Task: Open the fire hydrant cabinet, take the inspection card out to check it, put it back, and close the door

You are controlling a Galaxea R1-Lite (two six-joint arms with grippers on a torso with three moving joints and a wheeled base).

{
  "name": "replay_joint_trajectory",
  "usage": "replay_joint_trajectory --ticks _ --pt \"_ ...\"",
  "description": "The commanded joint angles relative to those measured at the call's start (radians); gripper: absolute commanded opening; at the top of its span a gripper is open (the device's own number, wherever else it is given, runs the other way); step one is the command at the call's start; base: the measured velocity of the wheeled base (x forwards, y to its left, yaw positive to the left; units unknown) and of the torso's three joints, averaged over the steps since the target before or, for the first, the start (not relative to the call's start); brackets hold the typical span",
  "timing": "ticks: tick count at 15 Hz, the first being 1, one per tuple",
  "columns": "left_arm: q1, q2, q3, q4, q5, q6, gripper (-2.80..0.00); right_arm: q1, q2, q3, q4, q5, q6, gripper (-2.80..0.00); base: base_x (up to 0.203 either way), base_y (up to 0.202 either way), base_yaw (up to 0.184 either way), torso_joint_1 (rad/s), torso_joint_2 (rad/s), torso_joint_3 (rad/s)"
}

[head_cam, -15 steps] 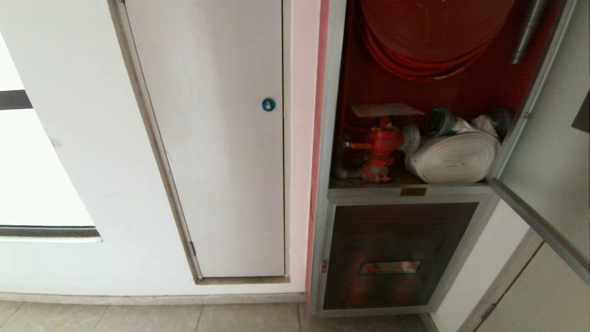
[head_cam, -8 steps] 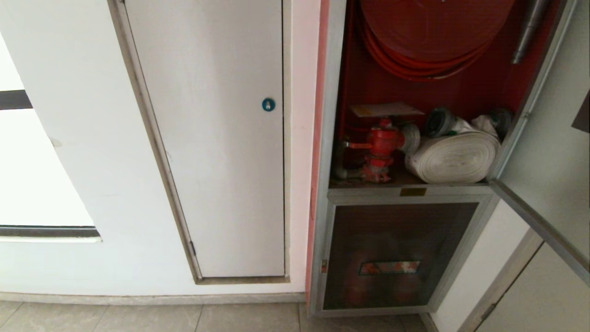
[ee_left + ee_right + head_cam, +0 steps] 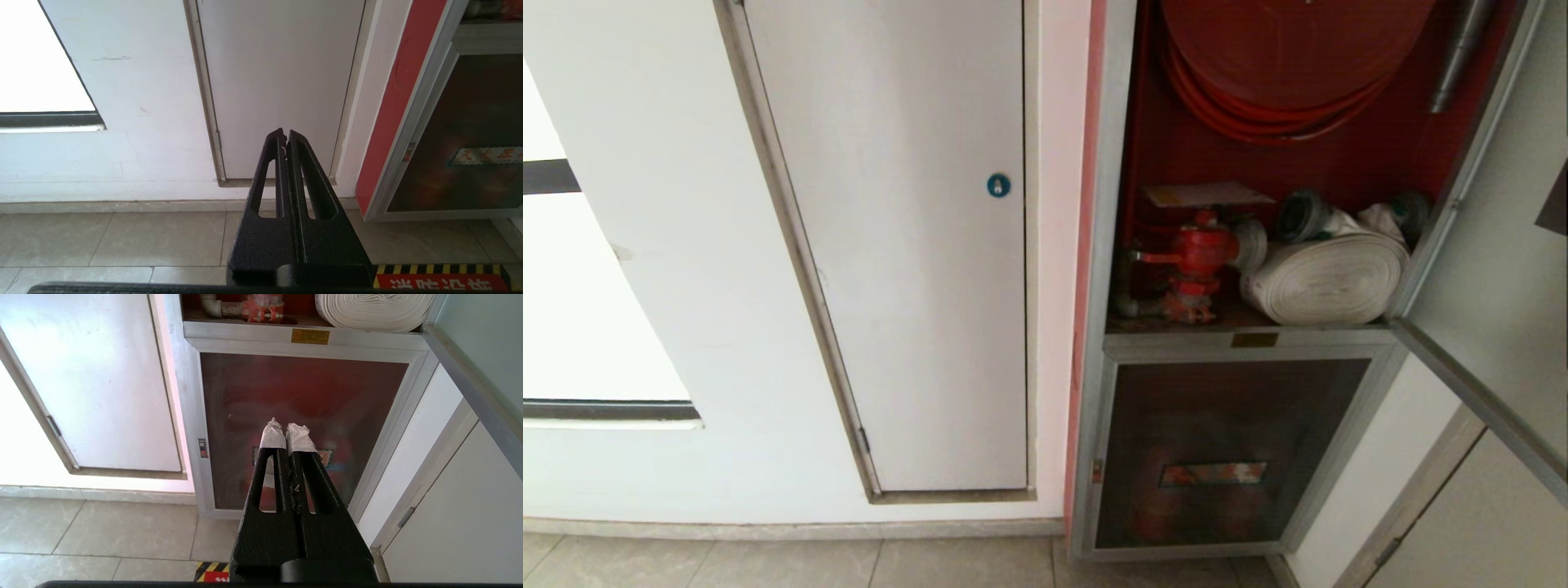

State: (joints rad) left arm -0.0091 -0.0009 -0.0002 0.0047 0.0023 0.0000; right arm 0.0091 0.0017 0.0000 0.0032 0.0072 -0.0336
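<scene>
Cabinet door (image 3: 1494, 269) stands swung open at the right; both grippers, left (image 3: 285, 132) and right (image 3: 287, 430), hang clenched and empty low before the wall. Farther in, the inspection card (image 3: 1205, 194) lies flat atop the red valve (image 3: 1199, 253) inside the fire hydrant cabinet (image 3: 1098, 245), beside the white rolled hose (image 3: 1327, 279).

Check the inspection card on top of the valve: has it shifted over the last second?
No. The inspection card lies flat on the red valve, in the same place relative to the white rolled hose beside it and the cabinet's left frame.
</scene>
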Motion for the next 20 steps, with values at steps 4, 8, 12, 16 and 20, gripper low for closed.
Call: replay_joint_trajectory --ticks 4,8,12,16,20 --pt "0.0 0.001 0.0 0.0 -0.001 0.0 -2.8 0.0 0.0 -0.002 0.006 -0.001 -0.002 -2.8 0.0 0.0 0.0 0.0 0.0 0.0" --pt "0.0 0.001 0.0 0.0 -0.001 0.0 -2.8 0.0 0.035 -0.093 0.022 -0.004 -0.003 -2.8 0.0 0.0 0.0 0.0 0.0 0.0" --pt "0.0 0.001 0.0 0.0 0.0 0.0 -2.8 0.0 0.218 -0.277 0.033 -0.036 -0.008 -2.8 0.0 0.0 0.0 0.0 0.0 0.0" --pt "0.0 0.001 0.0 0.0 -0.001 0.0 -2.8 -0.001 0.384 -0.393 0.027 -0.183 -0.054 -2.8 0.0 0.0 0.0 0.0 0.0 0.0" --pt "0.0 0.001 0.0 0.0 0.001 0.0 -2.8 -0.001 0.474 -0.493 0.002 -0.42 -0.105 -2.8 0.0 0.0 0.0 0.0 0.0 0.0"
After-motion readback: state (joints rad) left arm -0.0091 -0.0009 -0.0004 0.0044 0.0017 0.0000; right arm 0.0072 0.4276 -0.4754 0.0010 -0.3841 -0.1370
